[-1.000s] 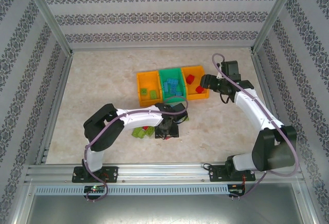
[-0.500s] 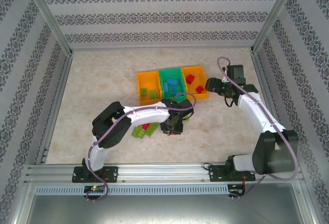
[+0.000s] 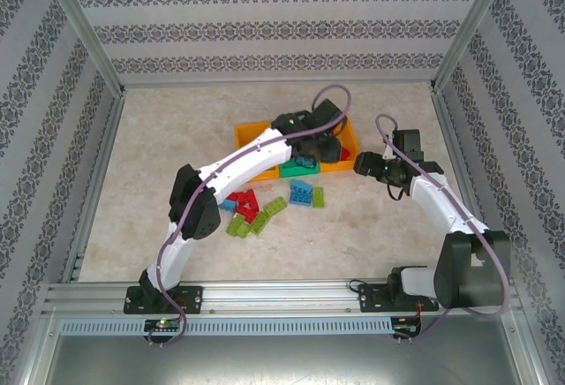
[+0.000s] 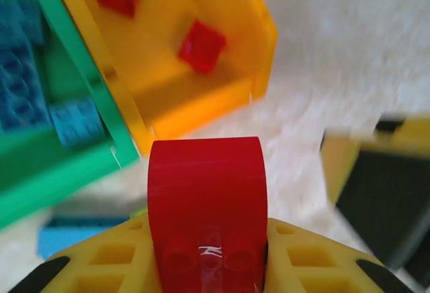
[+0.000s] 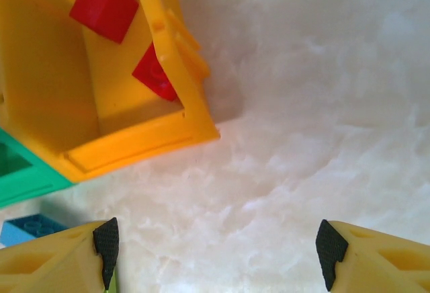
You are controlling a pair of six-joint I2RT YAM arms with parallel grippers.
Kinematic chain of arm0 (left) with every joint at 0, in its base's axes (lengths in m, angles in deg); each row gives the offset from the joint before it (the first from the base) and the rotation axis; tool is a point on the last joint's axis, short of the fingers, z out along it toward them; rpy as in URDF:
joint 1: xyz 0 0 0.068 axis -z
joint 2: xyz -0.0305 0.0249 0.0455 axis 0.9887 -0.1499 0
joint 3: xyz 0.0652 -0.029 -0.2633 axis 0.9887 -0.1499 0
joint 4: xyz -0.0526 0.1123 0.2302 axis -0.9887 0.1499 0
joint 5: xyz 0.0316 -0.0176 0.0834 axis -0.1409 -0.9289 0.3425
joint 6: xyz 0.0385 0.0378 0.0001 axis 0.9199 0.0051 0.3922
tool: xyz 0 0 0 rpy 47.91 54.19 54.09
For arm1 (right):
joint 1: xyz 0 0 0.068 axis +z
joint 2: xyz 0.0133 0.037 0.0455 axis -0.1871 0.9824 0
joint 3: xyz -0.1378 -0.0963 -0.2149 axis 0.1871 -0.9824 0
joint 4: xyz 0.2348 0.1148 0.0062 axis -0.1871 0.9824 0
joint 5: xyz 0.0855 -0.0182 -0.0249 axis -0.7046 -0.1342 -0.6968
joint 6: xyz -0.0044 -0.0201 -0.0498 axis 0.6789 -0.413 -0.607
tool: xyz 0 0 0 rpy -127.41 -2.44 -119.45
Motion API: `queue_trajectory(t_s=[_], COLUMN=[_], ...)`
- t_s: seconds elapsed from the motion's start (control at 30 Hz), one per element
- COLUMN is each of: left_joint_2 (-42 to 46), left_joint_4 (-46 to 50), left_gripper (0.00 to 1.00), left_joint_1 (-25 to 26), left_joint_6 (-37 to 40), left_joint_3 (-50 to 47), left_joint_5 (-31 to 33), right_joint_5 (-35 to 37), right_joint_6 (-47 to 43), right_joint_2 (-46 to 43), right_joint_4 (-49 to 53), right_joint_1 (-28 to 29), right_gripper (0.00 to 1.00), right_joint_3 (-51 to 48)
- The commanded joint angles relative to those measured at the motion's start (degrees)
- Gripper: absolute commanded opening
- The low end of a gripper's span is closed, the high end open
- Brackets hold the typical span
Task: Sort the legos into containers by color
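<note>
My left gripper (image 4: pixel 207 242) is shut on a red lego (image 4: pixel 205 192) and hangs at the near edge of the right orange container (image 4: pixel 201 98), in which two red legos (image 4: pixel 201 46) lie. The green container (image 4: pixel 60 165) beside it holds blue legos (image 4: pixel 27 71). From above, the left gripper (image 3: pixel 324 145) covers part of the row of containers (image 3: pixel 250 131). My right gripper (image 5: pixel 218 249) is open over bare table just right of that orange container (image 5: pixel 134 138). Loose red (image 3: pixel 245 201), blue (image 3: pixel 303 193) and green legos (image 3: pixel 274 208) lie on the table in front.
The left arm (image 3: pixel 238 160) arches over the left and middle bins. The right gripper (image 3: pixel 364 164) sits close to the left gripper. Frame posts and patterned walls enclose the table (image 3: pixel 159 155). Bare table lies left of the bins and right of the loose pile.
The left gripper shut on a red lego at the pile and swung up and back to the right orange bin. The right gripper sank a little and moved toward the front.
</note>
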Motion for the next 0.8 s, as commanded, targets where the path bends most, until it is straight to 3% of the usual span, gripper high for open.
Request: queue_trajectory(t_s=[0.0, 0.33, 0.47, 0.77], left_joint_2=[-4.1, -14.6, -17.1, -16.9], left_joint_4=[0.7, -6.7, -8.5, -9.6], left_gripper=[0.28, 0.29, 0.32, 0.72], left_joint_1=[-2.5, -6.5, -8.2, -9.1], left_joint_6=[3.2, 2.9, -0.6, -2.2], left_joint_3=[3.1, 14.1, 15.5, 15.0], left_joint_5=[-3.2, -13.5, -16.0, -17.8], right_joint_5=[-1.9, -3.6, -4.4, -1.9], right_joint_6=[1.3, 1.8, 2.0, 0.2], right_joint_2=[-2.3, -7.2, -7.7, -8.3], right_joint_4=[-1.6, -2.0, -1.6, -1.1], right_joint_1=[0.0, 0.5, 1.4, 10.0], right_gripper=[0.79, 0.79, 0.79, 0.81], right_joint_3=[-1.9, -6.1, -6.9, -7.7])
